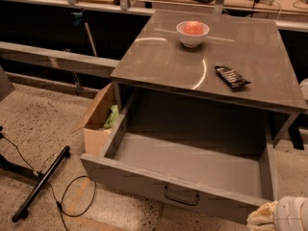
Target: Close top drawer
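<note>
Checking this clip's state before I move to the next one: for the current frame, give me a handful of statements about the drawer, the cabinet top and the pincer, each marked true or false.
1. The top drawer is pulled far out. True.
2. A bowl sits inside the drawer. False: nothing shows inside it; the white bowl stands on the cabinet top.
3. A black packet lies on the cabinet top, nearer the front edge than the bowl. True.
4. The pincer grips the drawer's handle. False: the pincer is at the bottom right corner of the view, apart from the black handle.
5. A cardboard box stands on the floor to the left of the drawer in the view. True.
</note>
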Robot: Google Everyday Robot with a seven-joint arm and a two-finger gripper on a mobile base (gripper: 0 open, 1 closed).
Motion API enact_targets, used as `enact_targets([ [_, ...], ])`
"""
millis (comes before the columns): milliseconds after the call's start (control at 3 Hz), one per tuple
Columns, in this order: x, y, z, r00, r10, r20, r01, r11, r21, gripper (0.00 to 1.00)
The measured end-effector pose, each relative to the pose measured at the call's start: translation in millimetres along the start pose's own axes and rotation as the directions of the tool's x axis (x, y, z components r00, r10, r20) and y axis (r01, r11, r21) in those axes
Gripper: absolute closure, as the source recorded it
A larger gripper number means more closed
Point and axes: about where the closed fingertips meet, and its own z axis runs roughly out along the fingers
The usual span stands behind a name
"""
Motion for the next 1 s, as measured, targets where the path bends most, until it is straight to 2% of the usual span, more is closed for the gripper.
enact_targets([
  [333, -1, -6, 18, 0.999, -0.039, 0.005, 0.039, 0.9989, 0.026, 1.00],
  [667, -3, -23, 32, 0.998, -0.070, 0.003, 0.069, 0.9944, 0.080, 1.00],
  [1000, -6, -45, 39, 0.996, -0.092, -0.002, 0.092, 0.9861, 0.139, 1.00],
])
